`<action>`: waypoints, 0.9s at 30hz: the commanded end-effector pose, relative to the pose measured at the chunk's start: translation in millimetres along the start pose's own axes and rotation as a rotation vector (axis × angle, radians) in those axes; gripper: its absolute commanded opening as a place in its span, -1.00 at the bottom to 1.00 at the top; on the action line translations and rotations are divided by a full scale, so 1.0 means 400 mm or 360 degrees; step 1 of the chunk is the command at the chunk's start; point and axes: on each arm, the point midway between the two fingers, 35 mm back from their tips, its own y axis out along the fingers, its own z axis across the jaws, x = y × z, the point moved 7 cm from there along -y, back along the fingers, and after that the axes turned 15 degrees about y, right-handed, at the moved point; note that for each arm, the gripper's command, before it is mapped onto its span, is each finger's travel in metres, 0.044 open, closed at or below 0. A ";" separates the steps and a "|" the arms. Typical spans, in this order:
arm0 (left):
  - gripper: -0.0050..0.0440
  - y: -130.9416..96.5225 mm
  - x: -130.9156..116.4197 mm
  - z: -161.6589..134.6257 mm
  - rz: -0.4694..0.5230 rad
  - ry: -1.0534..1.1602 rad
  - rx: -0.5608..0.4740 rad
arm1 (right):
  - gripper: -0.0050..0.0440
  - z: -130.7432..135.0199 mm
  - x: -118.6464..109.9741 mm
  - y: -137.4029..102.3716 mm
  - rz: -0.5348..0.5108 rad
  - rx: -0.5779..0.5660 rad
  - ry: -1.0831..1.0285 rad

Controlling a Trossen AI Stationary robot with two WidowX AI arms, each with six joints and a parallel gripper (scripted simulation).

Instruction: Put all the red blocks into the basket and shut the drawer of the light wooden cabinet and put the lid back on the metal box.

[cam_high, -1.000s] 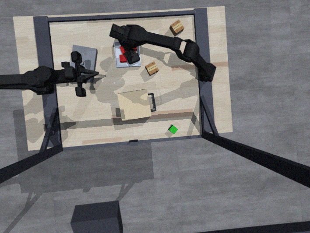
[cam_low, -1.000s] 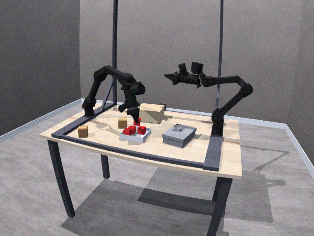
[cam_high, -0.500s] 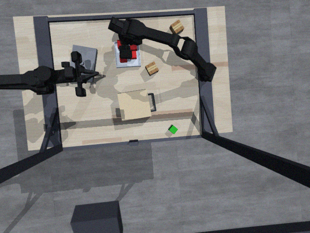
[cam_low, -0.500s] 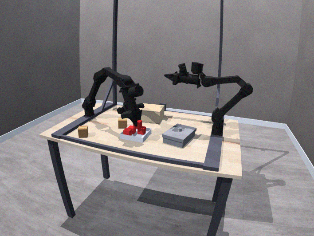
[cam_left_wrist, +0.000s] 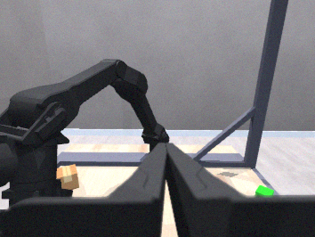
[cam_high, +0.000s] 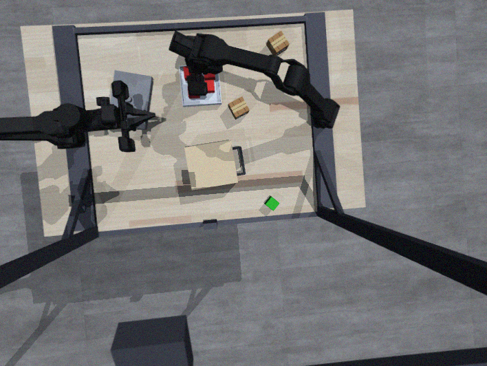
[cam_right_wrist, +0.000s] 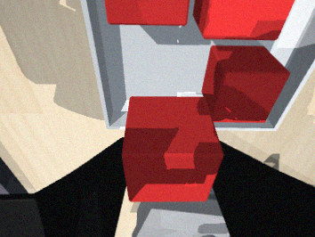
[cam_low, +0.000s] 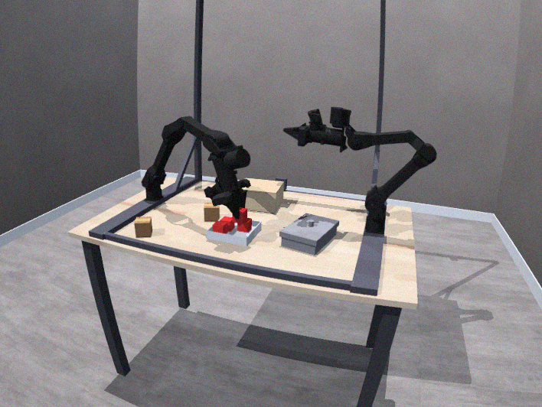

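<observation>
The basket [cam_high: 201, 104] [cam_low: 227, 238] [cam_right_wrist: 101, 85] is a shallow pale tray. Three red blocks [cam_right_wrist: 147, 11] [cam_right_wrist: 245, 18] [cam_right_wrist: 249, 85] lie inside it. My right gripper [cam_low: 238, 216] [cam_right_wrist: 166, 144] is shut on another red block [cam_right_wrist: 151, 111] [cam_low: 243, 213], held low over the basket; in the right wrist view it covers part of the near rim. My left gripper [cam_high: 153, 115] [cam_low: 285, 129] [cam_left_wrist: 165, 150] is shut and empty, high near the metal box [cam_low: 298, 244]. The box's knobbed lid [cam_low: 326, 223] lies on top. The light wooden cabinet [cam_high: 212, 165] [cam_low: 265, 196] has its handle [cam_high: 241, 161] close to its front; the drawer looks shut.
One striped wooden cube [cam_high: 239, 107] [cam_low: 211, 213] stands beside the basket. Another striped cube [cam_high: 278, 42] [cam_low: 143, 227] stands near the table frame. A green block [cam_high: 272, 203] [cam_left_wrist: 264, 191] lies beyond the cabinet. My right arm reaches over the basket and hides part of it in the top view.
</observation>
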 end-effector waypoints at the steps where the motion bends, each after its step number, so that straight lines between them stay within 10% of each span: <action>1: -1.00 -0.003 0.032 0.005 -0.0059 0.0009 0.0002 | -1.00 0.003 -0.017 -0.055 0.0111 0.0008 -0.0013; 27: -1.00 -0.003 0.032 0.005 -0.0059 0.0009 0.0002 | -1.00 0.004 -0.008 -0.005 0.0118 -0.0001 -0.0019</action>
